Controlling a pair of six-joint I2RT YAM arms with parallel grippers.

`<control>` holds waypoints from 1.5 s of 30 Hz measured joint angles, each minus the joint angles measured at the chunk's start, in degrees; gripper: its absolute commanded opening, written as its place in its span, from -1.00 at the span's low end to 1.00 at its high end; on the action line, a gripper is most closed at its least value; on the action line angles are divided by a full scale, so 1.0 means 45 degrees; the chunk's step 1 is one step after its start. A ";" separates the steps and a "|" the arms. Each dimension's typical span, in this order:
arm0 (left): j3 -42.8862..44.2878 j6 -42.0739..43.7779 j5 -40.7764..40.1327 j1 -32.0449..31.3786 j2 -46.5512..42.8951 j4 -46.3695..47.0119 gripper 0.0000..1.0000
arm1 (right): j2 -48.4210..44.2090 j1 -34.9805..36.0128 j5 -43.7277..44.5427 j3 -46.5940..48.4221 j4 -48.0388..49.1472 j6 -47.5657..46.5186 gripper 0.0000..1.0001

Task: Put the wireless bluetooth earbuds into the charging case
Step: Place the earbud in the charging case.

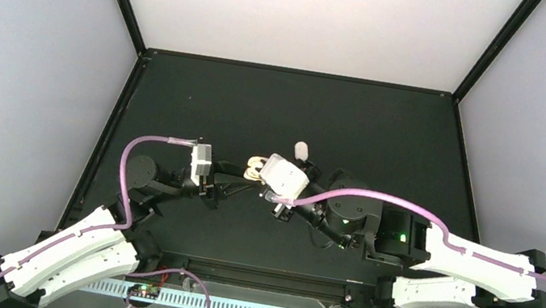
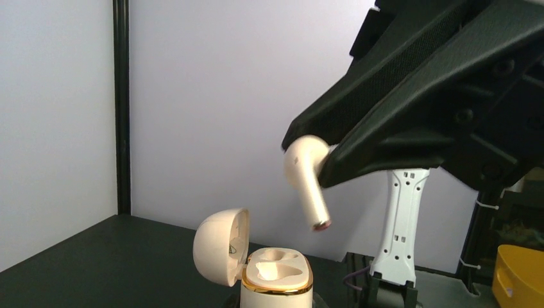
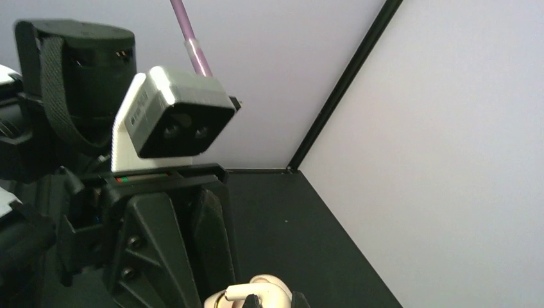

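Arms meet mid-table in the top view: the left gripper [image 1: 242,172] is clamped on the open charging case [image 1: 254,169], apparently to steady it. A white rounded object lies just beyond, on the far side. Left wrist: the right gripper [image 2: 315,155] pinches a beige earbud [image 2: 309,186] stem-down above the case, poised for insertion. Right wrist: no legible writing.

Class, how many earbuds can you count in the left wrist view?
1: a beige earbud pinched in the right claw, hanging above the open charging case. Others may be hidden.
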 measured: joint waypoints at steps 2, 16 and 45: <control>0.0000 -0.0175 0.0000 0.0000 0.0000 0.0102 -0.97 | 0.0058 0.0034 0.0291 -0.0160 0.0136 -0.0151 -0.93; -0.0170 -0.0651 -0.0185 0.0000 -0.0015 0.0277 -0.97 | 0.0209 0.0063 0.1205 -0.0335 0.0563 -0.0413 -0.93; -0.0170 -0.0651 -0.0554 0.0000 -0.0029 0.0029 -0.97 | 0.0549 0.0073 0.1326 -0.0510 0.0282 -0.0466 -0.93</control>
